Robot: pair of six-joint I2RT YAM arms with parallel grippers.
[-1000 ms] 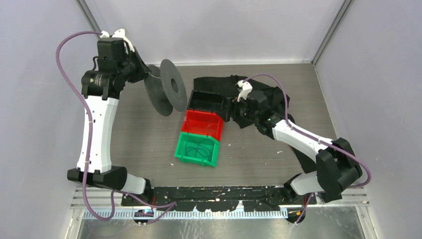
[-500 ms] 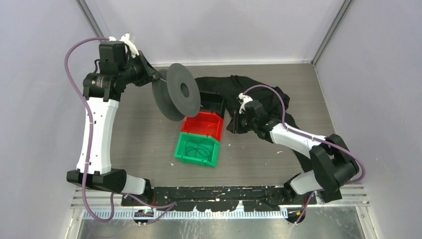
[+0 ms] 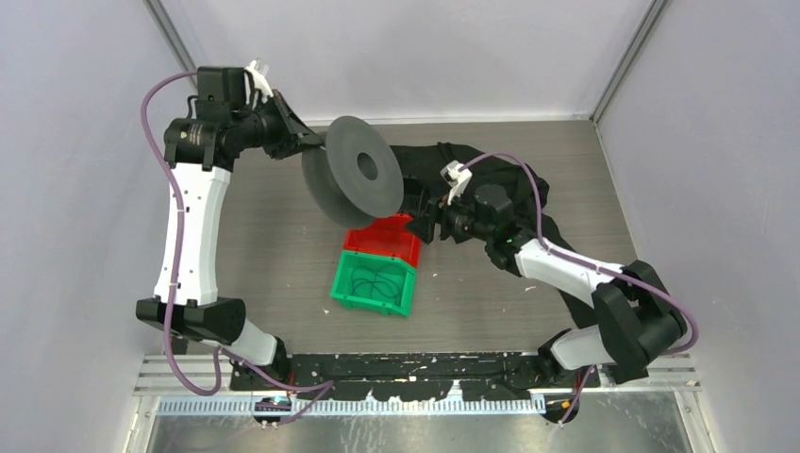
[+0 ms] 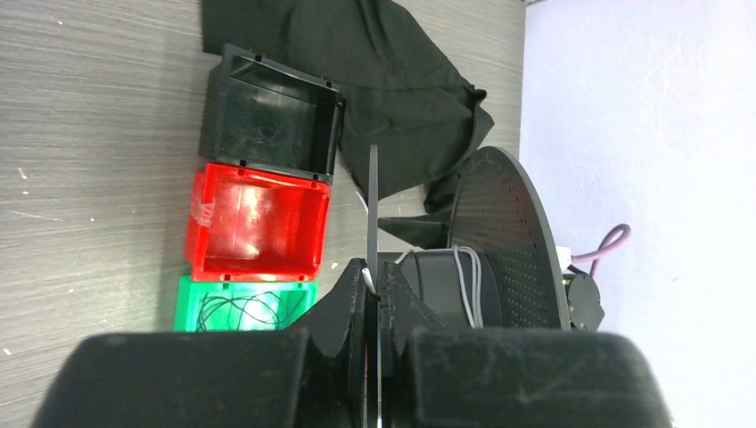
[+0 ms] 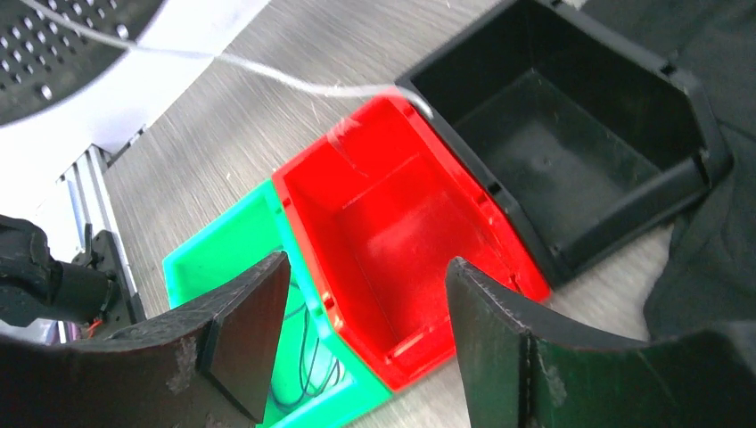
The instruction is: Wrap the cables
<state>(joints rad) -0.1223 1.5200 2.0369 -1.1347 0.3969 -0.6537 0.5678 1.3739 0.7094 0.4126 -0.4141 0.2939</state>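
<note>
The thin white flexible cord (image 5: 267, 73) is stretching crosswise just ahead of your spread right claw (image 5: 365, 267), while your left claw (image 4: 373, 285) is pinching the black perforated plastic spool (image 3: 363, 179).

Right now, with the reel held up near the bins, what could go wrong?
The left tool pinches only the thin rim of the reel, so the reel could twist or slip out. The white cord stretches from the reel toward a corner of the black bin; it might snag there and drag things. The right tool hangs open over the red bin, close to the reel, and could bump it.
</note>
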